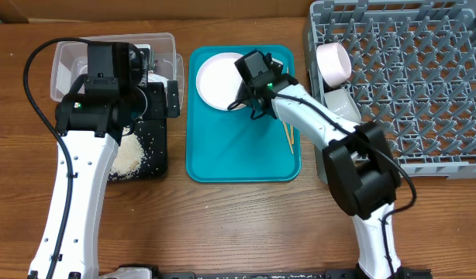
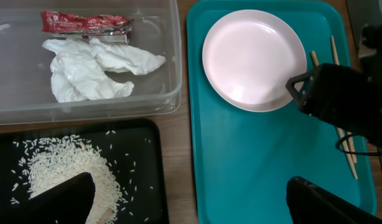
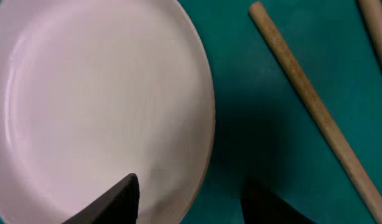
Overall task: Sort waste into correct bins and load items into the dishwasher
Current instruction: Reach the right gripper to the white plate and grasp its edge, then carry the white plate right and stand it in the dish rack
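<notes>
First, on the left, the clear tub (image 2: 172, 62) holds the red wrapper (image 2: 85, 22) and tissue (image 2: 91, 68), and rice (image 2: 66, 168) lies on the black tray (image 2: 147, 186). The left gripper (image 2: 188, 186) hangs spread wide. On the teal tray (image 2: 241, 162), the right gripper (image 3: 190, 186) is spread across the plate (image 2: 253, 56) edge, with chopsticks (image 2: 343, 124) just beside.

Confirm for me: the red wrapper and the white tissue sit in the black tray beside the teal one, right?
Not quite. The red wrapper and the white tissue sit in the clear tub beside the teal tray; the black tray holds rice. The left wrist view shows it.
</notes>
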